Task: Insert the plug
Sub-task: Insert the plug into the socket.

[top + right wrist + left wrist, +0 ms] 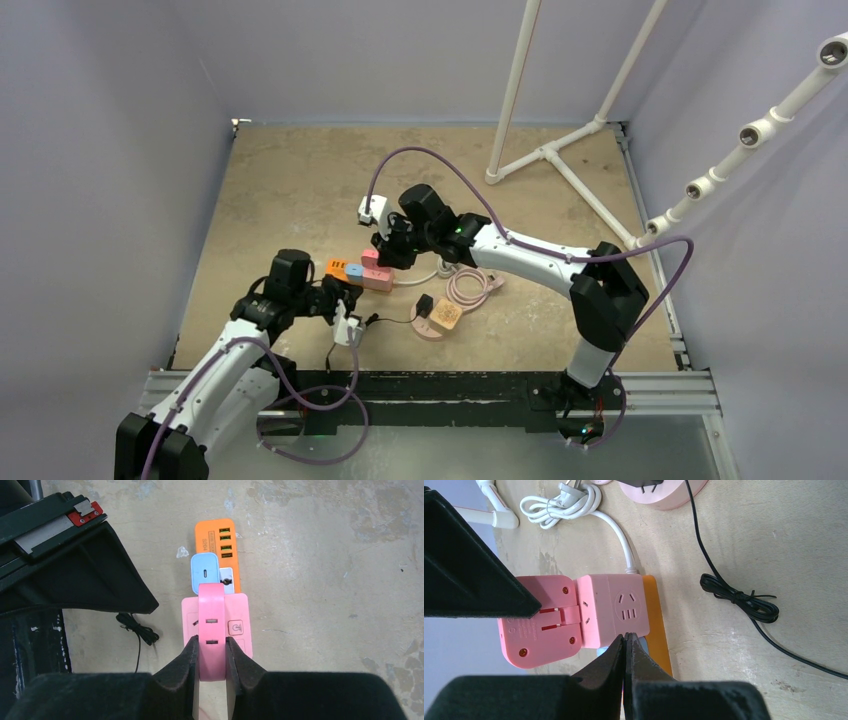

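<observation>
**Overhead view.** The right arm (540, 258) reaches from its base across the table (290, 180). Its elbow is raised and its wrist is turned down over the pink socket block (377, 278). The left arm (235, 350) lies low, with its forearm stretched toward the block's left end.

**Right gripper** (212, 642). It is clenched on the pink plug (212, 612), one finger against each broad face. The plug stands upright on the block's top, beside the power button.

**Left gripper** (625, 639). Its fingers are pressed together with nothing between them, and the tips are short of the block's socket face.

**Right wrist view only.** The blue adapter (204, 572) and the orange USB charger (217, 535) lie in line just beyond the block. The plug appears edge-on.

**Left wrist view only.** This view shows the plug's broad face with its screws and the three-pin socket on the block's side. The white cord (569, 502) leaves the block and lies coiled near it. A bundled black cable (739, 597) lies well apart from the block.

No view shows whether the plug's pins are seated in the block.
</observation>
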{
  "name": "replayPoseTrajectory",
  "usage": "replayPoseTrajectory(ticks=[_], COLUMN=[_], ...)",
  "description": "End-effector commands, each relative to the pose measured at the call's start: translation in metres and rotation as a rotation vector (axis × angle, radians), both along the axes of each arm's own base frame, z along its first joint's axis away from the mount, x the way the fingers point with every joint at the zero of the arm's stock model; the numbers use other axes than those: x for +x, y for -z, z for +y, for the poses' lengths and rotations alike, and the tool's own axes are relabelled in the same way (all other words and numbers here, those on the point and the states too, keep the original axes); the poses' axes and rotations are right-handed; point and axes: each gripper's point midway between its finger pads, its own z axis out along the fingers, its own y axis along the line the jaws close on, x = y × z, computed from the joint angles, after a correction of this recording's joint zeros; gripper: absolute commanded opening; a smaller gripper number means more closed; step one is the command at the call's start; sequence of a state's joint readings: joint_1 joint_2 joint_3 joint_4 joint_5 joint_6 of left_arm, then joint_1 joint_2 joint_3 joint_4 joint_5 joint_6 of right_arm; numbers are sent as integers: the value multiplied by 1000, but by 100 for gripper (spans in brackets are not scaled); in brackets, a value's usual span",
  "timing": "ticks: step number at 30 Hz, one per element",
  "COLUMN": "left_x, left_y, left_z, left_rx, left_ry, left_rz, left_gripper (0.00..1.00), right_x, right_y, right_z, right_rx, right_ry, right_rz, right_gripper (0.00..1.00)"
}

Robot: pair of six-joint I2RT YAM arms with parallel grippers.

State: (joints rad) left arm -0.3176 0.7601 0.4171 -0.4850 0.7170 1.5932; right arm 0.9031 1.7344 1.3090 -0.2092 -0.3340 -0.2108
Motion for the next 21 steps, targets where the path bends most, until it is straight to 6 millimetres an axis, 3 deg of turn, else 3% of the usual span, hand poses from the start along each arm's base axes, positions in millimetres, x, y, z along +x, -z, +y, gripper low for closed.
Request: replayPoseTrajectory(ticks=[1,8,10,13,14,15,16,19,20,21], left_x=[8,9,11,15,17,20,22,26,28,30], left_y=[-19,-23,-25,-34,-40,-45,-51,-68,-73,-80], left_z=[-7,-8,-8,-8,-8,-7,-7,-3,-1,1], left_rx=[-25,-33,-42,-66,-80,-92,-102,-122,-130,-141], left_ry=[21,14,0,-39,-57,-78,-96,-156,-184,-215], left_rz=[-56,-47,-40,-25,-22,-22,-24,-17,-11,-6], left_gripper=[0,0,0,0,5,9,13,29,46,68], right_x=[1,-5,-4,2,6,11,15,24,25,27], right_y=[19,42,36,8,-5,-19,-33,-71,-85,-97], right_z=[-2,-13,-11,-5,-3,-2,-1,1,0,-1], right_rx=[-51,-107,-93,-33,-10,11,31,89,109,126], right_ry=[3,12,14,32,43,65,81,116,127,138], right_rz=[-3,20,11,-23,-42,-67,-88,-140,-156,-168], right_gripper=[1,1,15,49,61,88,97,99,99,99])
